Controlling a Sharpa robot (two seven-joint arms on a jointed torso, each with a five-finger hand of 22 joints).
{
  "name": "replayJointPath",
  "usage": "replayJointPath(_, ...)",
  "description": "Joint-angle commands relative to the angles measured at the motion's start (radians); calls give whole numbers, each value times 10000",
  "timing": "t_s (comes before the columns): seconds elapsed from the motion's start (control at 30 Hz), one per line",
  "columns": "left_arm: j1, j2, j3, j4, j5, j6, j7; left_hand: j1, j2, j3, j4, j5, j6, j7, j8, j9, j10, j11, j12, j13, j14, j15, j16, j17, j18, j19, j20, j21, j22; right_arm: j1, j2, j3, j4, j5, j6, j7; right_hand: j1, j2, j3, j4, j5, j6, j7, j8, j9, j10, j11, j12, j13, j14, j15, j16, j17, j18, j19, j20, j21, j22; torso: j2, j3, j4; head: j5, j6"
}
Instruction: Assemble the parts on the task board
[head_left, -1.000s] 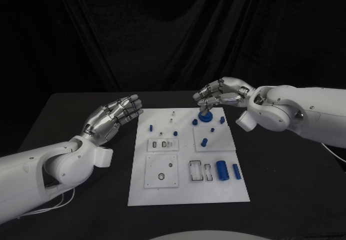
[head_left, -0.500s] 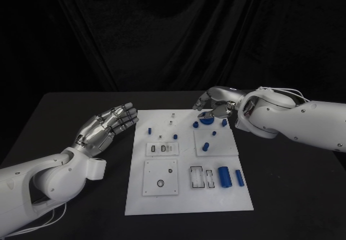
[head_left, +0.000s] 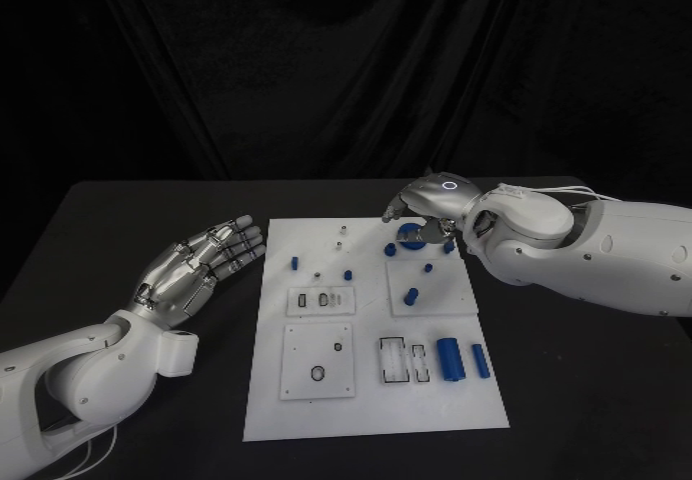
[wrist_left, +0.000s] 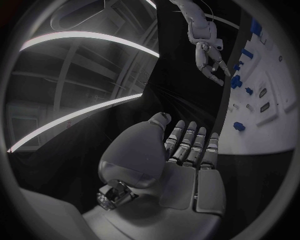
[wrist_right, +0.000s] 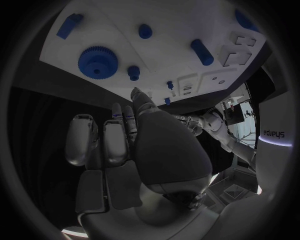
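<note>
Two hands flanked the white task board (head_left: 378, 330) on the black table (head_left: 577, 400) in the head view. The left hand (head_left: 195, 265), at nine o'clock of the board, hovered with its fingers straight and held nothing. The right hand (head_left: 428, 205), at one o'clock, hung over the board's far right corner just above the blue gear (head_left: 410, 236); whether it touched the gear could not be told there. Two blue cylinders (head_left: 462, 358) lay side by side at the board's four o'clock.

Left wrist view: the left hand (wrist_left: 187, 155) hovered off the board's edge, fingers straight and empty.

Right wrist view: the right hand (wrist_right: 122, 150) hovered apart from the gear (wrist_right: 97, 61), fingers partly curled, nothing between them.
</note>
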Motion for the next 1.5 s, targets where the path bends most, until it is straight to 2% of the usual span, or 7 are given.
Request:
replayJointPath(0.03, 20, -16, 9, 51, -3, 262, 2076, -106, -23, 79, 4, 54, 29, 89, 13, 0, -24, 48, 27, 2, -67, 36, 20, -11, -110, 2, -9, 9, -9, 4, -56, 6, 103, -800, 157, -643, -54, -93, 36, 65, -64, 58, -16, 2, 17, 78, -12, -59, 16, 65, -90, 7, -11, -117, 65, -31, 63, 28, 111, -54, 34, -22, 35)
replayJointPath(0.3, 19, 15, 9, 38, -1, 363, 2057, -122, -10, 194, -14, 52, 23, 97, 7, -3, -44, 55, 43, 4, -103, 41, 40, -13, -122, -5, -11, 5, -14, -14, -72, 5, 100, -859, 441, -547, -107, -192, 99, 105, -89, 168, 34, 21, 84, 54, -68, -116, 34, 44, -137, -27, -30, -116, 35, -76, 61, 47, 157, -131, 47, -57, 8)
replayJointPath(0.67, 19, 21, 9, 25, 0, 439, 2020, -129, 0, 253, -23, 52, 25, 100, 7, -2, -41, 61, 60, 6, -105, 45, 65, -10, -126, -6, -11, 4, -15, -146, -22, 5, 13, -869, 609, -424, -70, -258, 179, 86, -46, 93, 68, -46, 105, 62, -104, -129, 57, 13, -164, -70, -94, -105, -15, -104, 32, 11, 167, -140, 24, 17, -100)
replayJointPath(0.77, 19, 21, 9, 19, 2, 454, 2004, -129, 0, 253, -23, 52, 25, 100, 7, -2, -41, 61, 60, 6, -105, 45, 65, -10, -126, -6, -11, 4, -15, -160, -67, 5, 70, -869, 589, -414, 27, -315, 359, 34, 312, 66, 66, -103, 158, 31, -107, -173, 78, -5, -178, -99, -105, -106, -45, -124, 25, 35, 167, -141, 51, 6, -139)
replayJointPath(0.9, 19, 24, 8, 9, 40, 472, 1986, -129, 0, 253, -23, 52, 25, 100, 7, -2, -41, 61, 60, 6, -105, 45, 65, -10, -126, -6, -11, 4, -15, -169, -105, 4, 126, -869, 636, -409, 172, -383, 602, -74, 687, 36, 47, -164, 207, 2, -106, -233, 81, -30, -180, -140, -152, -94, -96, -131, -7, 8, 170, -151, 21, 38, -160)
replayJointPath(1.17, 19, 34, 7, -15, 72, 530, 1932, -133, -2, 279, -30, 49, 24, 103, 6, -3, -41, 64, 66, 7, -109, 49, 72, -10, -127, -9, -11, 2, -17, -175, -113, 4, 106, -869, 684, -360, 224, -596, 1221, -155, 369, -119, 5, -321, 268, -93, -92, -350, 85, -181, -167, -356, -544, -45, -278, -120, -157, -176, 168, -156, 54, 11, -133)
replayJointPath(1.5, 18, 19, 6, -75, 76, 622, 1846, -145, -24, 343, -52, 41, 19, 118, 3, -3, -42, 88, 81, 9, -110, 69, 102, -7, -139, -16, -7, -2, -20, -256, -19, 4, -83, -866, 410, -84, 43, -714, 1528, -70, 268, -6, 21, -304, 346, 93, -92, -277, 129, -130, -168, -319, -391, -59, -237, -118, -133, -70, 155, -182, 14, 20, -177)
